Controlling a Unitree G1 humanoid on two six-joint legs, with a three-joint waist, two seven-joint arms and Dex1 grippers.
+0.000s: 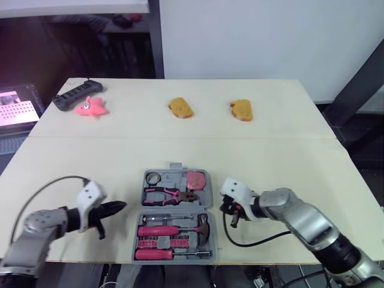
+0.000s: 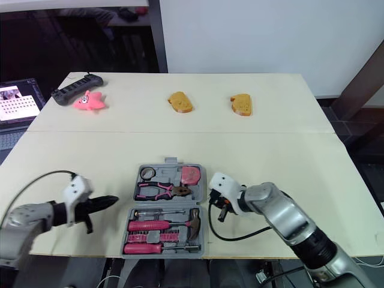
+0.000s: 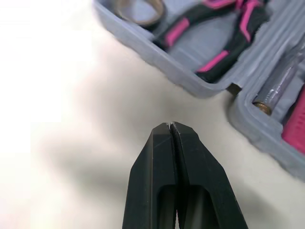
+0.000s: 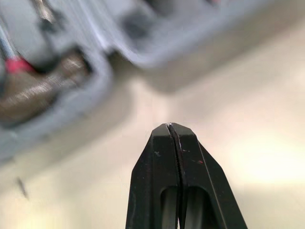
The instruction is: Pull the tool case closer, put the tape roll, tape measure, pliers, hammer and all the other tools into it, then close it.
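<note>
Case just beside right pincer

Free table flanks tool case.

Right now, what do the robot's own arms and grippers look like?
Both arms are silver-grey metal: the left arm and the right arm, which has a black section nearer the body. Each wrist carries a white plastic mount. A thin black cable loops off each wrist. The left gripper and right gripper have two tapered black fingers.

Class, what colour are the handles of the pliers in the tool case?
The pliers are pink and black; left wrist view.
</note>
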